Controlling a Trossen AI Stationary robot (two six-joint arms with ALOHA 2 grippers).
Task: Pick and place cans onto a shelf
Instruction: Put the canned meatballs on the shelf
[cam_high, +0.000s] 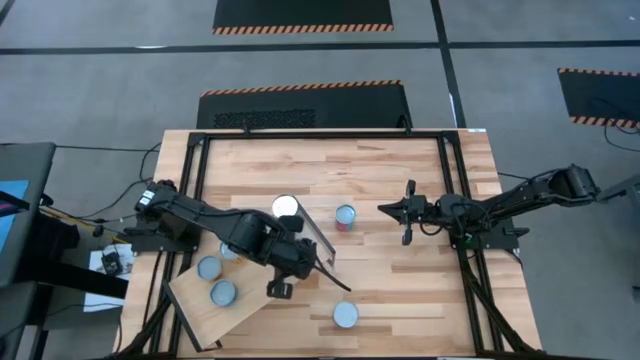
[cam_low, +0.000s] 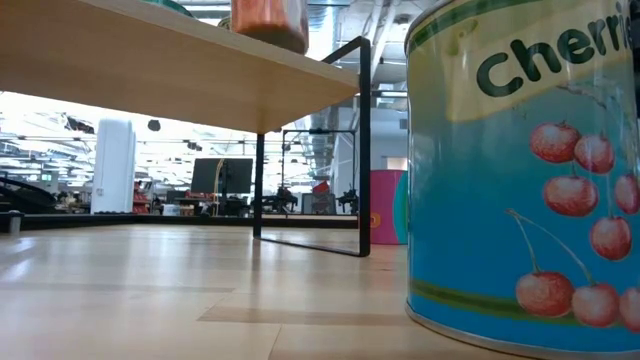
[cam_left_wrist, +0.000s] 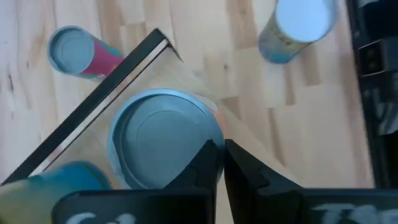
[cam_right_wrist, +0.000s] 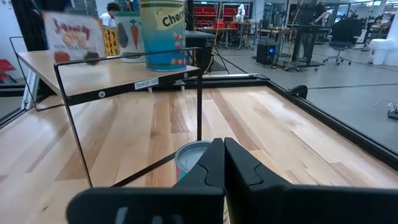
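Note:
The shelf (cam_high: 205, 315) is a light-wood plank on thin black legs at the table's near left; it also shows in the right wrist view (cam_right_wrist: 118, 74). Several cans (cam_high: 209, 268) (cam_high: 222, 293) stand on it. My left gripper (cam_high: 285, 268) is shut, pointing down over a blue-topped can (cam_left_wrist: 158, 140) at the shelf's railed end. My right gripper (cam_high: 385, 209) is shut and empty, level above the table, just right of a red can (cam_high: 345, 216) that also shows in its wrist view (cam_right_wrist: 189, 155). My left gripper's shut fingers (cam_left_wrist: 208, 165) point down over the edge of the blue-topped can's lid (cam_left_wrist: 199, 134). The can stands upright on the shelf. I cannot tell whether the fingers touch it.
A white-topped can (cam_high: 285, 207) stands on the shelf's far end, and another can (cam_high: 345, 314) near the table's front edge. A large cherry-labelled can (cam_low: 520, 180) fills the low view's right. The shelf's dark rail (cam_left_wrist: 106, 93) and legs (cam_right_wrist: 199, 106) stand near both grippers.

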